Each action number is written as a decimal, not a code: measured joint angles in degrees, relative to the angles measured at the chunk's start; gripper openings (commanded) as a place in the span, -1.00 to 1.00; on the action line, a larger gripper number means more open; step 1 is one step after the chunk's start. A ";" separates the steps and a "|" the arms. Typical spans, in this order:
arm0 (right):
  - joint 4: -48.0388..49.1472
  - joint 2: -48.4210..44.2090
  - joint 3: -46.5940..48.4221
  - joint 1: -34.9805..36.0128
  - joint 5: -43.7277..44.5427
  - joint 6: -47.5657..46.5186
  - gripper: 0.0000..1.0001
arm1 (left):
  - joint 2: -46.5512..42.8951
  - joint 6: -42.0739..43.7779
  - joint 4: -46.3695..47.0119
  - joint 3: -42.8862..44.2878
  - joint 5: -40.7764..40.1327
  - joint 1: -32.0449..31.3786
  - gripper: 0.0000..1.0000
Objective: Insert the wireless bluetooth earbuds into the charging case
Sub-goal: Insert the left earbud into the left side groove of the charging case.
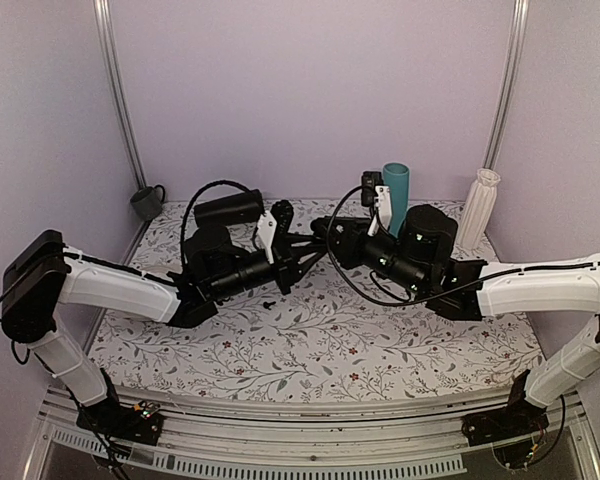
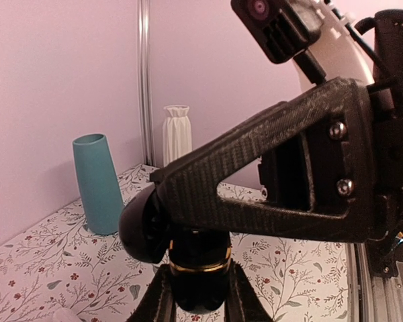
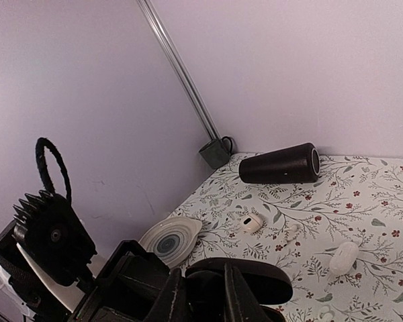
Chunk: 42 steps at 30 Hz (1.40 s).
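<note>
Your left gripper (image 2: 200, 298) is clamped on the charging case (image 2: 200, 268): the two fingers flank its lower body, one on each side, and hold it up off the table (image 1: 310, 350), roughly mid-table between the two arms. The case is black, glossy and rounded, with a thin gold band running round its middle. A rounded black mass sits against its upper left side, where the carbon-weave finger of your right arm crosses the left wrist view; you cannot tell from these views whether that mass is the lid or the finger's tip. Your right gripper (image 3: 203, 298) shows a narrow gap between its fingers, with a black oval shape just beyond them, and whether it grips anything cannot be told. In the top view, what appears to be a tiny black earbud (image 1: 270, 303) lies on the table just near of the left forearm, apart from both grippers; it is too small to confirm. On the far side of the table stand a teal cup (image 2: 97, 184) and a white ribbed vase (image 2: 176, 134), and a white oval case (image 3: 342, 258) lies near a white earbud (image 3: 252, 223)
</note>
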 measured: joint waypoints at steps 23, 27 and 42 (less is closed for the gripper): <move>1.53 -0.81 -2.05 0.00 -1.20 0.26 -0.64 | 0.00 -0.07 -0.66 0.00 0.20 0.00 -1.00; 1.64 -0.94 -2.36 0.00 -1.29 0.26 -0.64 | 0.00 -0.28 -0.90 0.00 0.20 0.00 -1.00; 1.64 -1.16 -2.80 0.00 -1.77 0.26 -0.64 | -0.02 -0.59 -1.01 0.00 0.20 0.00 -1.00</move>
